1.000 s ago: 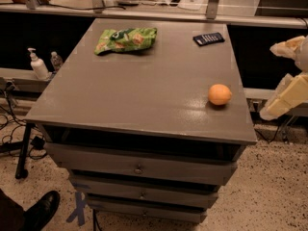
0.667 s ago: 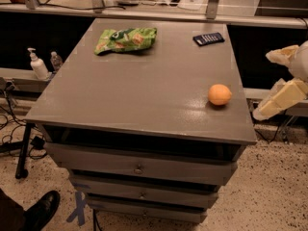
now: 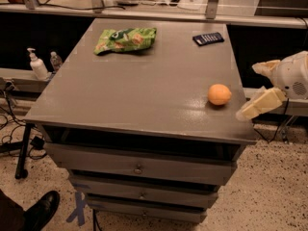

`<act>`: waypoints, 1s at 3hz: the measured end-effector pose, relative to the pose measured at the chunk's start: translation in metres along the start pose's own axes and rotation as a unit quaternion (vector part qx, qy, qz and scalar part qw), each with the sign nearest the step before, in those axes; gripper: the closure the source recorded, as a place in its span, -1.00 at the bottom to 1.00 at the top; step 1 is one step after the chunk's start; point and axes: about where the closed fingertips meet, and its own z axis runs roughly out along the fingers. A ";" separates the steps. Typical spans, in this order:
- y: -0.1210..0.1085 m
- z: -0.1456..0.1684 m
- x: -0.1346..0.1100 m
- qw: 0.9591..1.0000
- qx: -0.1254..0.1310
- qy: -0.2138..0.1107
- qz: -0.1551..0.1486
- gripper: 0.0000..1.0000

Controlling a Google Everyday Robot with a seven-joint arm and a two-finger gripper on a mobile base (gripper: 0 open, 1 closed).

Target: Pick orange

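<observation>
The orange point(image 3: 219, 94) is a small round fruit on the right side of the grey cabinet top point(image 3: 144, 90), near the right edge. My gripper point(image 3: 257, 88) comes in from the right edge of the view, just right of the orange and apart from it. Its two pale fingers point(image 3: 260, 104) are spread wide and hold nothing. One finger points toward the orange, close above the cabinet's right front corner.
A green snack bag point(image 3: 126, 39) lies at the back left of the top. A dark flat device point(image 3: 208, 38) lies at the back right. A pump bottle point(image 3: 37, 66) stands on a ledge to the left. A shoe point(image 3: 42, 210) is at the lower left.
My gripper has moved left, closer to the orange. The orange and the other objects have not moved.
</observation>
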 end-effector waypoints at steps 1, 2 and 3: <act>-0.004 0.025 0.001 1.000 -0.004 -0.023 0.011 -1.00; -0.008 0.051 -0.008 0.999 -0.007 -0.037 0.017 -0.65; -0.012 0.066 -0.020 0.999 -0.008 -0.038 0.023 -0.20</act>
